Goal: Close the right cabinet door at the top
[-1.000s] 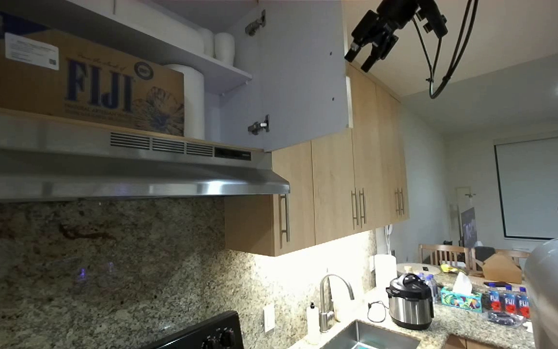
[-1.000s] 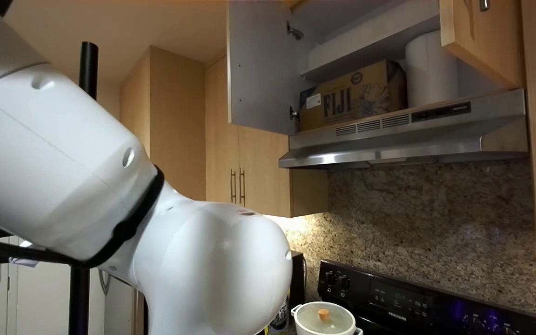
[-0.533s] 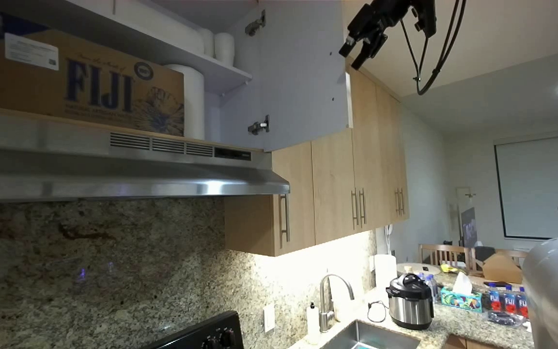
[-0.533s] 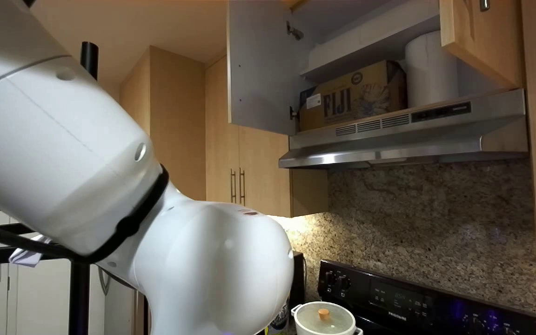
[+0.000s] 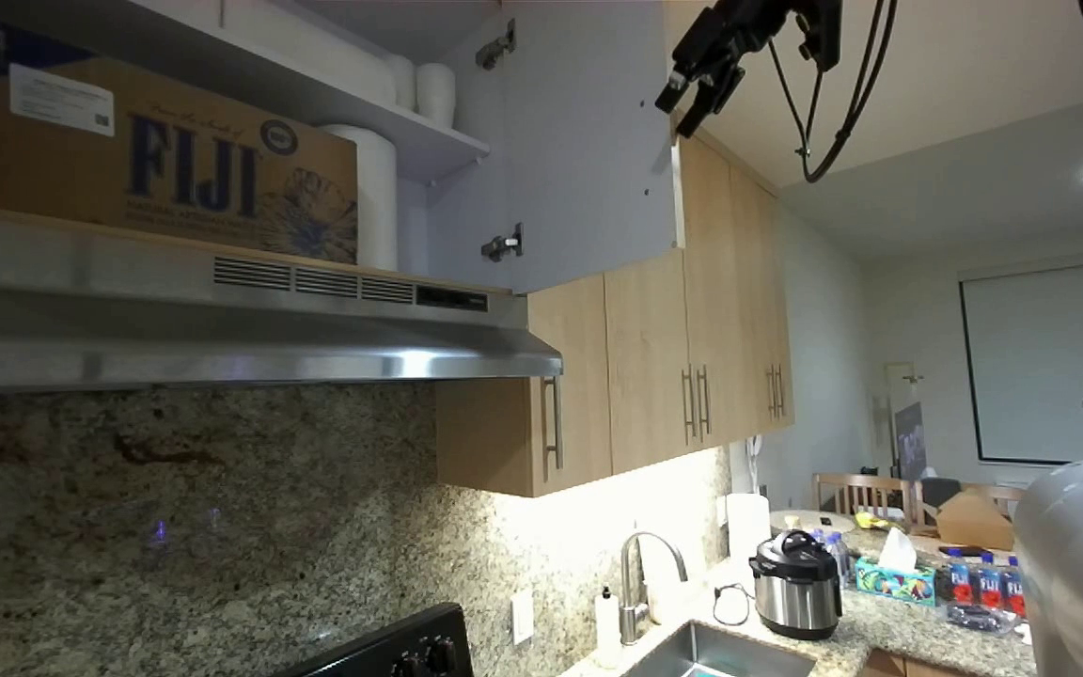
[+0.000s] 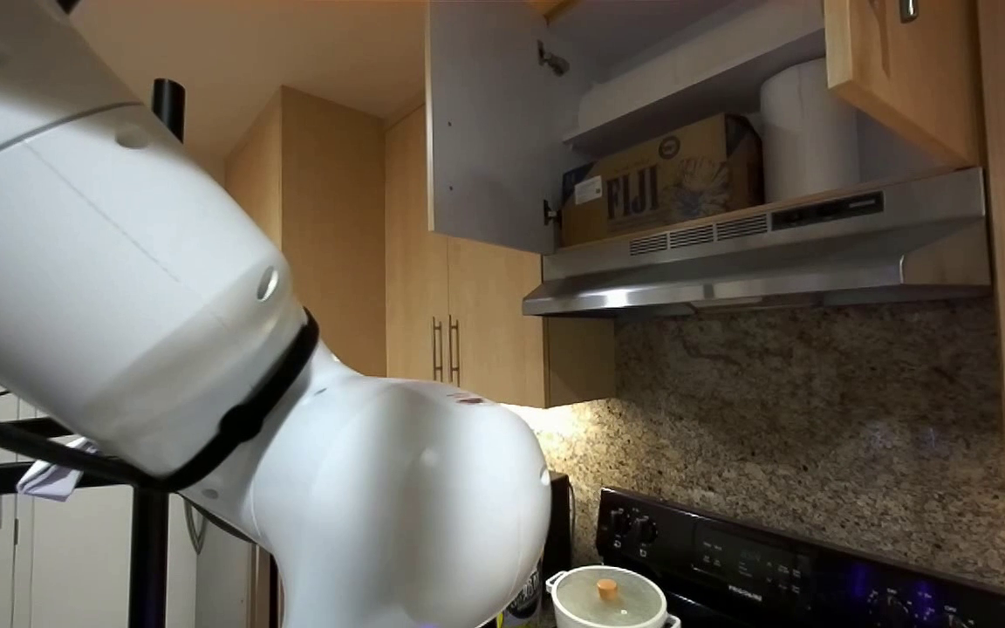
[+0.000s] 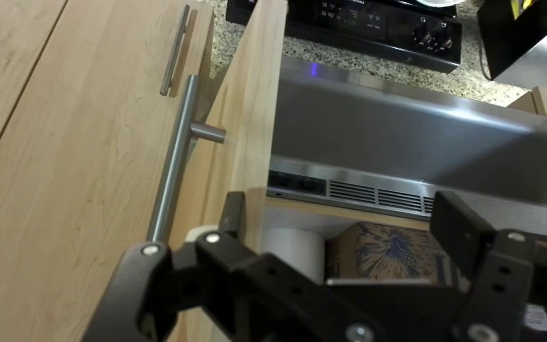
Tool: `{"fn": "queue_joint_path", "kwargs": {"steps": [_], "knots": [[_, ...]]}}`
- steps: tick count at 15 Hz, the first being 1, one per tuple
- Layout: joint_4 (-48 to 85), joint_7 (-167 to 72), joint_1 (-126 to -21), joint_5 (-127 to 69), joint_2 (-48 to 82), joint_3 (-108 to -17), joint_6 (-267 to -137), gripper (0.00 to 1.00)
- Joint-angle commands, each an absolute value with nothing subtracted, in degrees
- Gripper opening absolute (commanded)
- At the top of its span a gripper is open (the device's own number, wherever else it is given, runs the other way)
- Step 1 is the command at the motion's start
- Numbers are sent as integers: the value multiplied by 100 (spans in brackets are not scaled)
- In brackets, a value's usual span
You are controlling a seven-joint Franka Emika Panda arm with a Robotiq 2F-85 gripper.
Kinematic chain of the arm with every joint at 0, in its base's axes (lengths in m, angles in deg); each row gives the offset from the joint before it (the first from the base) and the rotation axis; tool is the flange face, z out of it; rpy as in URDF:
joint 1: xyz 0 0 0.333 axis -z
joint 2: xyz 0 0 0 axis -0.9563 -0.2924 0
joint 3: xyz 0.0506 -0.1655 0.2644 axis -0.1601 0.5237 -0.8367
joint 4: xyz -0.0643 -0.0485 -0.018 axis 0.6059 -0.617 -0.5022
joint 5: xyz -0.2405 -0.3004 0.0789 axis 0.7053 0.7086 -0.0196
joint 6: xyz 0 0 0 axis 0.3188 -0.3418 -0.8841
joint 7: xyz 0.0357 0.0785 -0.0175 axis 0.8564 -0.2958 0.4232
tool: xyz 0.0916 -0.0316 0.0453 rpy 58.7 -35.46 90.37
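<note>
While the right cabinet door stands open above the hood, the spread claw hangs near its free edge (contact unclear); pushing from inside could swing it wider; pushing outside might snag the handle.

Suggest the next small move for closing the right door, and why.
Probably shift the jaws toward the handle, to push from outside: the right cabinet door stands open, and in the wrist view the spread jaws frame the white roll, not the handle.
</note>
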State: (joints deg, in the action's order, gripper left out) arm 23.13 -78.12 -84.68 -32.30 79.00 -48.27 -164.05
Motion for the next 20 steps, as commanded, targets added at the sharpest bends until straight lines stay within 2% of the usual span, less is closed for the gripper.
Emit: {"fn": "queue_joint_path", "kwargs": {"steps": [1, 20], "knots": [[2074, -8118, -8422, -3359, 7709, -4817, -16252, 100], [2062, -7607, -8139, -3465, 7582, -4872, -16654, 100]]}}
